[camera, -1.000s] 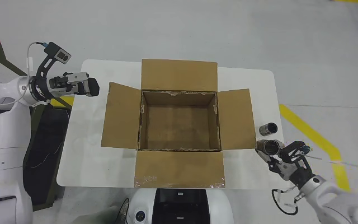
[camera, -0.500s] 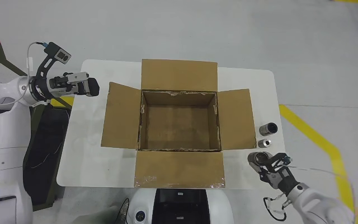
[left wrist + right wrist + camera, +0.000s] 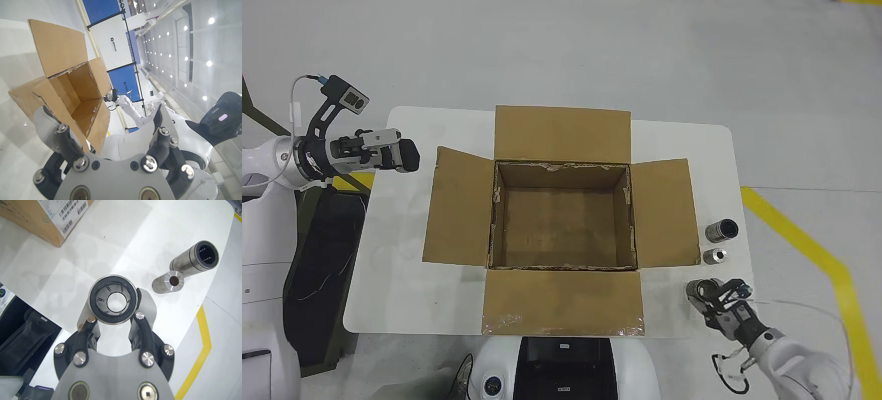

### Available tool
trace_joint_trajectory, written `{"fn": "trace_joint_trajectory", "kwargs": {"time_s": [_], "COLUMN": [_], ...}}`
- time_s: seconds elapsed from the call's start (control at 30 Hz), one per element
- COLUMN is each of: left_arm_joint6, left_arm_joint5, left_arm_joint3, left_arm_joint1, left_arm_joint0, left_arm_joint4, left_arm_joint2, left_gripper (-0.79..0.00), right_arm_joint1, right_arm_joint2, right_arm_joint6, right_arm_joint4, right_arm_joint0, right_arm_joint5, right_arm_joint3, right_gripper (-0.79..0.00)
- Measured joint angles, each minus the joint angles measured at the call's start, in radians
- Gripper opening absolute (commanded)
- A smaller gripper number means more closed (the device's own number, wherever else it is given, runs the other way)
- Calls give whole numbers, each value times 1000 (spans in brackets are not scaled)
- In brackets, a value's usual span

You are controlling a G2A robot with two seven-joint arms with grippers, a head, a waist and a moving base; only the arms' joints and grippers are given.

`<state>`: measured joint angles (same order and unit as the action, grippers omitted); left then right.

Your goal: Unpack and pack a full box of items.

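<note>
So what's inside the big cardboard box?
Nothing is in it. The cardboard box is open, and the top view shows its bare brown floor right to the walls. The part of the table under the box is covered.

Shiny steel black-rimmed bearing sleeve (image 3: 132,300) is sitting in right gripper (image 3: 113,303); beside it, brushed grey metal cylinder (image 3: 167,285), glossy white tabletop (image 3: 113,247).

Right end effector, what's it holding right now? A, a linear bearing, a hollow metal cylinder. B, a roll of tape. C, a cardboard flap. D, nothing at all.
A: in the right wrist view the right end effector is shut on a linear bearing, with the bearing's open bore facing the camera.
</note>
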<state>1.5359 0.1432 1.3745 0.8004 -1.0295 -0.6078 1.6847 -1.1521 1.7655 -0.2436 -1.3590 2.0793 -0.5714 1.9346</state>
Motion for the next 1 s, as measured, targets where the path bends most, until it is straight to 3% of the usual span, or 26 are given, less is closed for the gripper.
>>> {"fn": "trace_joint_trajectory", "kwargs": {"time_s": [0.6,0.8,1.0], "left_arm_joint6": [0,0,0], "left_arm_joint5": [0,0,0], "left_arm_joint3": [0,0,0], "left_arm_joint1": [0,0,0], "left_arm_joint0": [0,0,0], "left_arm_joint4": [0,0,0], "left_arm_joint2": [0,0,0], "left_gripper": [0,0,0], "right_arm_joint1": [5,6,7], "right_arm_joint2": [-42,-60,-73], "right_arm_joint6": [15,10,4], "right_arm_joint4": [-7,0,14], "right_arm_joint0": [-81,-105,-118], "right_arm_joint5": [25,31,40], "right_arm_joint3": [-98,-119,-140], "right_gripper": [-782,-646,-348]}}
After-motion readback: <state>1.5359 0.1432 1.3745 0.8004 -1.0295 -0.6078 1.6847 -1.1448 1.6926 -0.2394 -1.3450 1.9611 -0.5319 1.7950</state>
